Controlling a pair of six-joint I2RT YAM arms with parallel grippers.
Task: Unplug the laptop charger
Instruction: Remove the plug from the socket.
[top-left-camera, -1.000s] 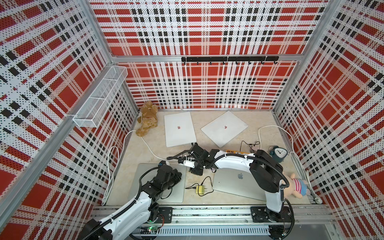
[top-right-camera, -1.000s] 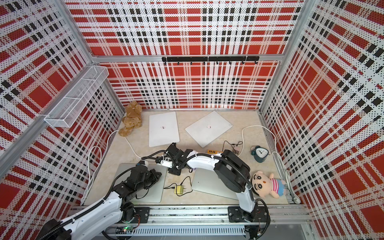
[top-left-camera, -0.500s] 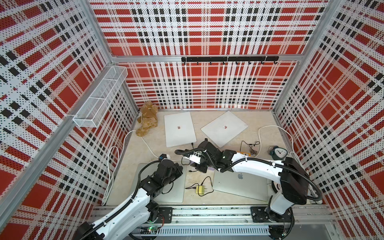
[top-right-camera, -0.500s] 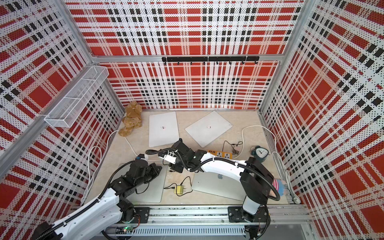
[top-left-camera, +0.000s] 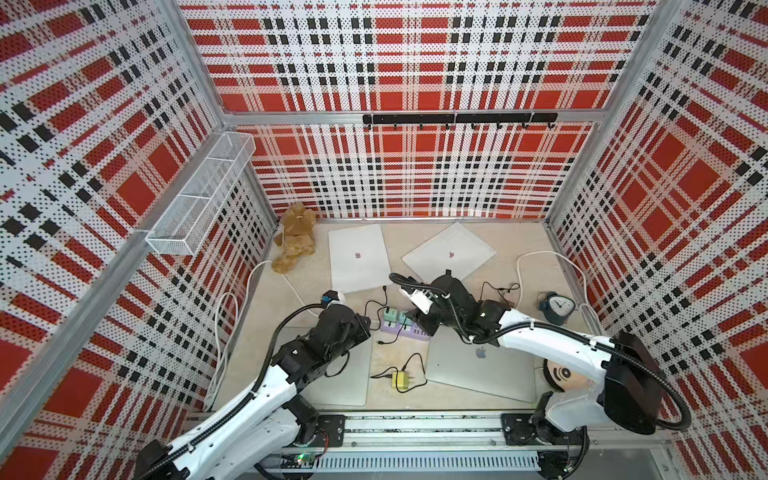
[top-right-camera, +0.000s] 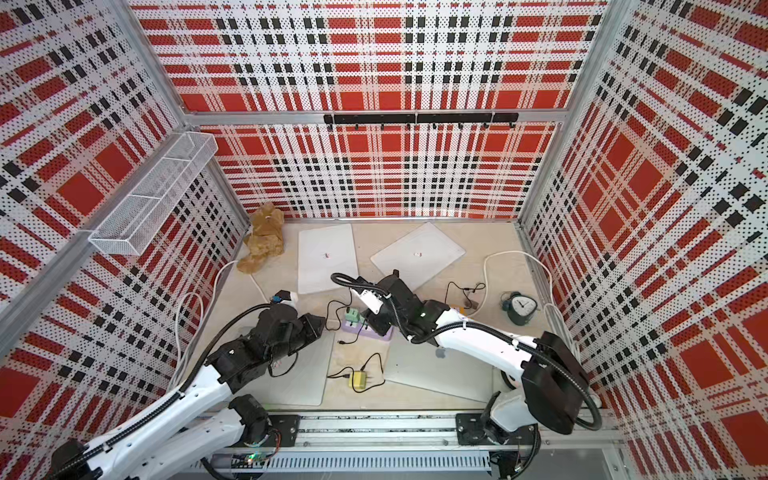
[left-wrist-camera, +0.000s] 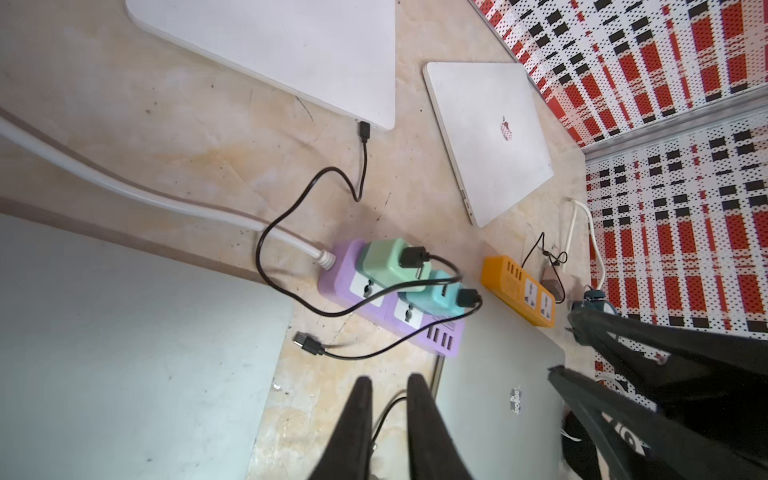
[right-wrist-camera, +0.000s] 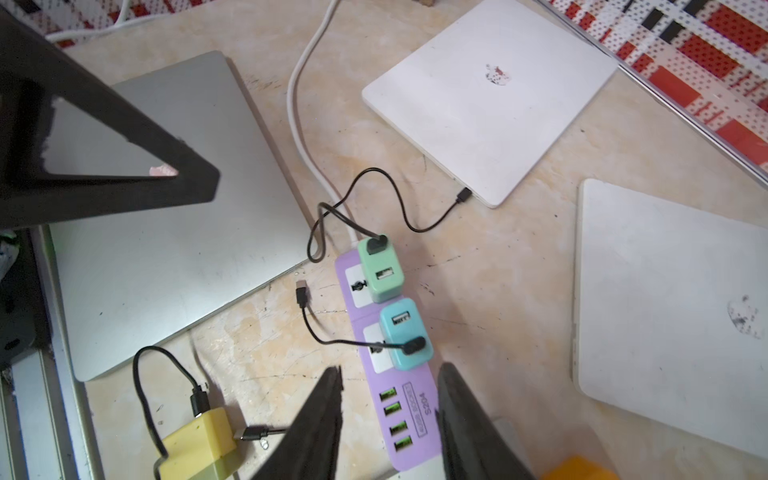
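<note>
Table (top-left-camera: 399, 353) is carrying four closed laptops: two grey laptops (top-left-camera: 478, 370) nearest the arms, two white ones further back. Purple power strip (right-wrist-camera: 409, 415) is lying between the grey pair. Its long axis is running across the table, with the mains-cord end toward the left arm and the USB-port end toward the right arm.

Right arm is sitting nearer, hanging over the USB-port end with its finger line crossing the strip's axis. Left arm is hanging beside the strip, not over it.

Green charger (right-wrist-camera: 379, 270) and teal charger (right-wrist-camera: 405, 332) are both sitting plugged into the strip. Teal is lying just ahead of the right fingertips, green beyond it on the same axis. Yellow charger (right-wrist-camera: 199, 440) is lying unplugged on the table.

Green's lead is running to a plug that looks seated in the edge of the near white laptop (right-wrist-camera: 490, 108). Teal's lead is ending in a loose plug (right-wrist-camera: 302, 292), lying just beside a grey laptop and touching nothing.

My read: the teal brick is the closest pull, needing a short advance along the strip and then a straight lift off its face.

Right gripper (right-wrist-camera: 390, 370) is standing with fingers well parted, gripping nothing and showing no contact with the strip. Left gripper (left-wrist-camera: 388, 379) is showing only a narrow slit and is empty. The cable visible in the slit is probably lying on the table below.
</note>
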